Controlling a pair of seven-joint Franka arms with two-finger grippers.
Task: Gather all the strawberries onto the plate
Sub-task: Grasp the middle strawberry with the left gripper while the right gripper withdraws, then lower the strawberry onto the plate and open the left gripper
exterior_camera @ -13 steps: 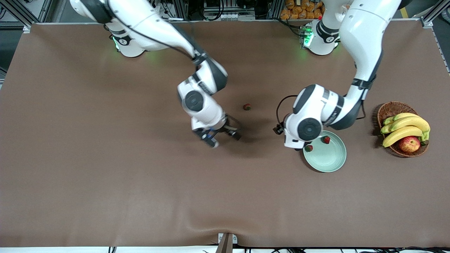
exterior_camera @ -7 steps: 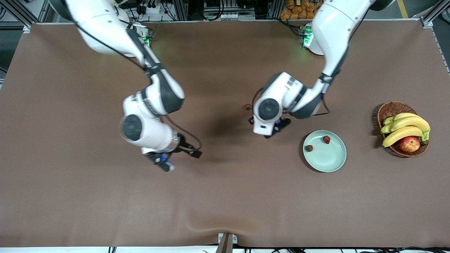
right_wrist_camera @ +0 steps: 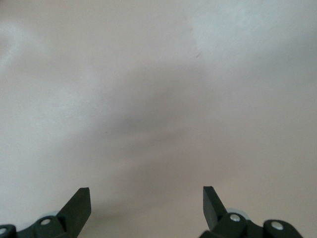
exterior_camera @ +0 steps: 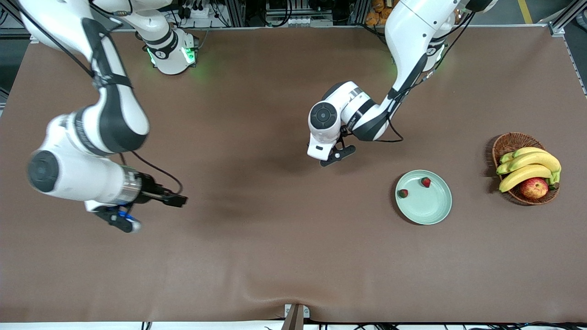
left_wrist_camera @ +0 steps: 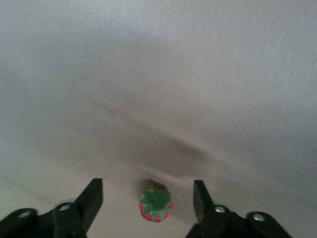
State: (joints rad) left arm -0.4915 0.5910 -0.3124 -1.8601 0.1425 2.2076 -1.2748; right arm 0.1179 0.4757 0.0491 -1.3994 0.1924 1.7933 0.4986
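Brown cloth covers the whole table point(exterior_camera: 275, 256), with a slight ridge near the front camera's edge. Toward the left arm's end of it the pale green plate point(exterior_camera: 433, 211) is set, and two strawberries are seen inside — one point(exterior_camera: 402, 193) close to the rim on the side toward the right arm's end, the other point(exterior_camera: 426, 182) near the rim farthest from the front camera. Just beside the plate, further toward the left arm's end, a brown wicker basket point(exterior_camera: 506, 143) is placed; bananas point(exterior_camera: 529, 166) and a red-yellow apple point(exterior_camera: 534, 188) are held in it.

A third strawberry point(left_wrist_camera: 156, 203) is shown only in the left wrist view, lying on the cloth with its green cap turned up, between the two spread fingers point(left_wrist_camera: 91, 198) of the left gripper point(left_wrist_camera: 148, 198) and touched by neither. In the front view this berry is hidden under the left arm's wrist, which is held farther from the front camera than the plate and toward the right arm's end from it. The left gripper's jaws are held wide apart, nothing being clamped.

The right gripper point(exterior_camera: 121, 220) is held over bare cloth well apart from the plate, near the right arm's end of the table. Its jaws are also spread — only plain cloth is seen between its fingers point(right_wrist_camera: 79, 206) in the right wrist view.
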